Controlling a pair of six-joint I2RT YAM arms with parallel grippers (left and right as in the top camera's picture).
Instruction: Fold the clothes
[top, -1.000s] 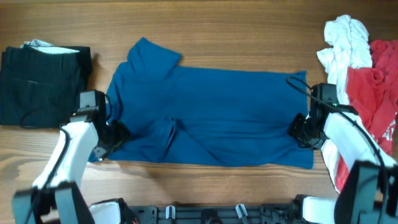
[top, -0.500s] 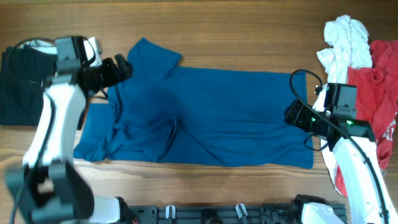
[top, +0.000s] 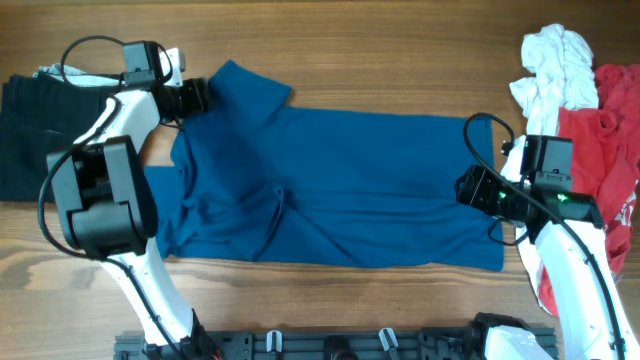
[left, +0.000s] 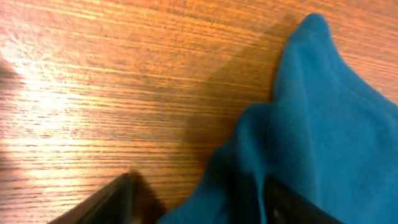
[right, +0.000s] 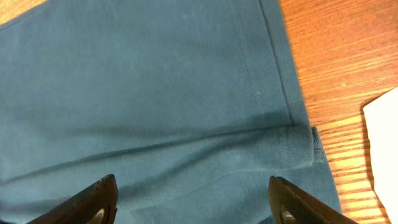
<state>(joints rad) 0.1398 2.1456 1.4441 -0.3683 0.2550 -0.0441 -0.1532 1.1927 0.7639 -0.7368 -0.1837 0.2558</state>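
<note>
The deep-blue shirt (top: 350, 190) lies spread flat across the middle of the wooden table, with its collar and sleeve at the upper left. My left gripper (top: 197, 97) is at that upper-left sleeve. In the left wrist view its fingers (left: 202, 199) are apart with a raised fold of the blue shirt (left: 323, 112) between them. My right gripper (top: 470, 188) is open over the shirt's right hem. In the right wrist view its fingers (right: 189, 199) spread wide above flat blue cloth (right: 155, 81). A folded black garment (top: 30, 140) lies at the far left.
A crumpled white garment (top: 550, 65) and a red one (top: 600, 150) are piled at the right edge, beside my right arm. Bare wood table (top: 400, 60) shows behind the shirt and along the front edge. The arm mounts sit at the bottom.
My left gripper has moved from the shirt's lower-left edge up to the upper-left sleeve. The shirt's lower-left part was pulled out, then stayed there. My right gripper lifted slightly off the lower-right corner.
</note>
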